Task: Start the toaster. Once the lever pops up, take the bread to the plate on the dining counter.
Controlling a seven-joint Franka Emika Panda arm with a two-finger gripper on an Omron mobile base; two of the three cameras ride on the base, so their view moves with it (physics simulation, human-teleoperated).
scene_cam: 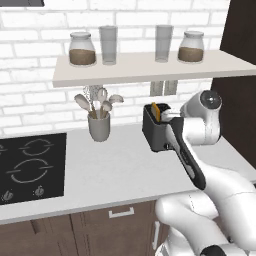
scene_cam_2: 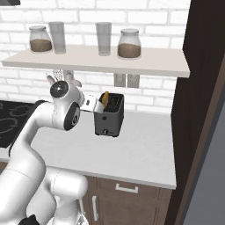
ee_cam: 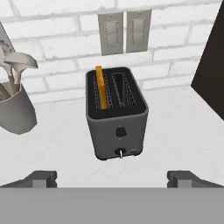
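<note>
The dark grey toaster stands on the white worktop below the wall sockets, its narrow face with the silver knob turned toward the hand. The bread, a tan slice, stands upright in the left slot and sticks up above the top. The toaster and the bread also show in both base views. My gripper is open, with its fingertips wide apart and nothing between them. It hovers in front of and above the toaster without touching it. The plate and the dining counter are out of view.
A grey utensil crock with spoons stands left of the toaster. A black hob lies further left. A shelf with jars and glasses hangs low over the toaster. A dark tall cabinet closes the worktop's right end.
</note>
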